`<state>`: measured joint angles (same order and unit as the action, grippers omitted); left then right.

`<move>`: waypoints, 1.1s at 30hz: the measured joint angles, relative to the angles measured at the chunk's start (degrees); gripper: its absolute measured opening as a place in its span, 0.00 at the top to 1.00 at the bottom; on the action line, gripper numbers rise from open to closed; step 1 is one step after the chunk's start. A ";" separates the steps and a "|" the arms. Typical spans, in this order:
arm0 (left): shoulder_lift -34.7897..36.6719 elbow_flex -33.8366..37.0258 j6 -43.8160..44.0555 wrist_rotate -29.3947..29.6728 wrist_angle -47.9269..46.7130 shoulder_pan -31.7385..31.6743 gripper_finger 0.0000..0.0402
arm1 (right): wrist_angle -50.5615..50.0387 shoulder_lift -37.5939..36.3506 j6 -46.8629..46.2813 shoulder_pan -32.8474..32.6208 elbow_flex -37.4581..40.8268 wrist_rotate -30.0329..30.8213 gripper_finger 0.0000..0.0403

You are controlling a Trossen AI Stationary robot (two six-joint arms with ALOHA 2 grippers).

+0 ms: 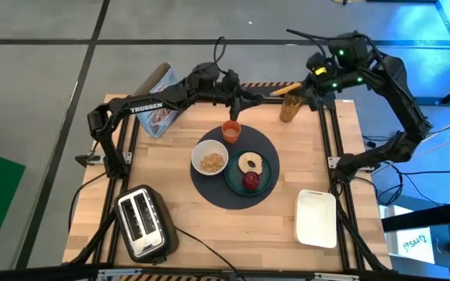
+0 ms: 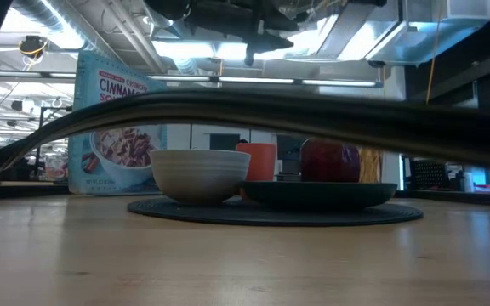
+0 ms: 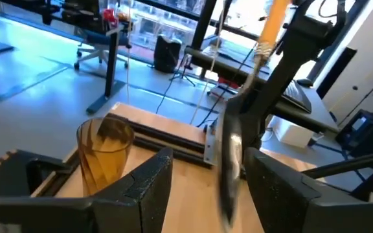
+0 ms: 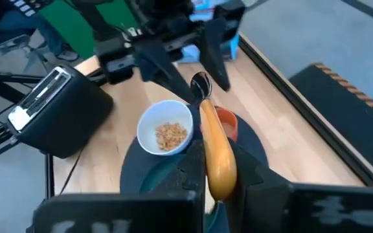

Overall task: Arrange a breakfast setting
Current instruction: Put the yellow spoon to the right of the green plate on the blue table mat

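Observation:
A metal spoon [image 4: 207,123] with an orange handle hangs in the air over the table's far edge, and my right gripper [image 1: 307,87] is shut on it. Its metal bowl [image 3: 228,158] lies between the fingers of my open left gripper [image 3: 209,158], with a gap on each side. Below, the dark round mat [image 1: 237,195] carries a white bowl [image 1: 211,160] of cereal, an orange cup [image 1: 231,131] and a teal plate [image 1: 266,181]. On the plate lie ring-shaped bread [image 1: 250,162] and a red fruit [image 1: 251,181]. My right gripper pinches the spoon's orange handle [image 4: 217,165] between its two fingers, near the handle's free end. The spoon runs forward out of the fingers, along them, toward the table's left. It is lifted clear of the table, bowl end leading.
An amber tumbler [image 1: 289,109] stands at the table's far edge, just below the spoon. A cereal box [image 1: 161,109] leans at the far left. The toaster [image 1: 143,222] sits near left and a white tray [image 1: 316,218] near right.

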<state>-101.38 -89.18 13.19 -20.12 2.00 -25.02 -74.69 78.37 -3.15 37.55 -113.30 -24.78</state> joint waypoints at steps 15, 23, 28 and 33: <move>1.01 -0.32 -1.32 -6.33 -5.93 -0.50 0.99 | -2.89 -0.18 -1.64 -2.85 0.00 1.74 0.81; 1.27 -8.23 -26.41 2.29 -41.07 1.33 0.99 | -3.95 -0.81 0.57 -2.71 1.05 5.87 0.57; 1.07 -9.83 -28.84 7.35 -42.06 5.03 0.99 | 0.46 4.23 -2.74 -6.71 6.61 4.85 0.55; 1.07 -10.68 -22.55 15.53 -42.32 7.17 0.99 | 6.33 7.87 -1.70 -13.00 9.18 5.15 0.54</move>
<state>-100.31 -99.85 -9.36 -4.58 -40.32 -17.84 -68.36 86.24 -4.85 24.55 -104.12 -19.63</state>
